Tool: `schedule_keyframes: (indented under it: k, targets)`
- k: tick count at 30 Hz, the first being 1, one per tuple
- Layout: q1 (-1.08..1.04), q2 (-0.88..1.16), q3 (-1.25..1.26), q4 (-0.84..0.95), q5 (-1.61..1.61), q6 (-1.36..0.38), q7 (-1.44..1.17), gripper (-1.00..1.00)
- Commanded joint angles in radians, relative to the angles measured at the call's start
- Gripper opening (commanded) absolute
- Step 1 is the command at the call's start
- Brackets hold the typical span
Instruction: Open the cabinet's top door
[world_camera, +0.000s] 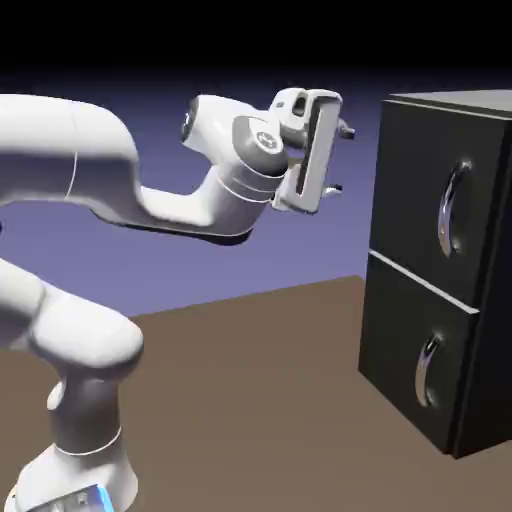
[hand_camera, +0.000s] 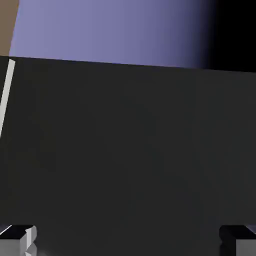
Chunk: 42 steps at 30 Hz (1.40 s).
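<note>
The gripper (world_camera: 343, 158) is held wide open and empty, near the cabinet (world_camera: 480, 300), level with the top door (world_camera: 410, 190).

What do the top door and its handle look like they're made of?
Top door: matte black panel, no grain or glare, maybe painted wood or metal; rendering leaves it open. Handle: curved bar, silvery with bright highlights, likely polished metal.

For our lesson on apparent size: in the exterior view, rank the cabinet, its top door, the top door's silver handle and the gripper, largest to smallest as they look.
1. the cabinet
2. the top door
3. the gripper and the top door's handle: they look similar in length, and they may differ in nearness to the camera, so I won't rank them.
</note>
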Motion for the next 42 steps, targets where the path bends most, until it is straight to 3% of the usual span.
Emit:
schedule_keyframes:
  k: [1,29,36,37,42]
  targets:
    - [0.017,-0.007,-0.019,0.008,-0.044,-0.003,-0.018,1.0]
    - [0.501,-0.216,-0.546,0.245,-1.261,-0.073,-0.516,1.0]
    - [0.679,-0.187,-0.642,0.39,-1.279,-0.085,-0.524,1.0]
    - [0.679,-0.187,-0.642,0.39,-1.279,-0.085,-0.524,-1.0]
    - [0.535,-0.06,-0.551,0.27,-1.279,-0.19,-0.369,-1.0]
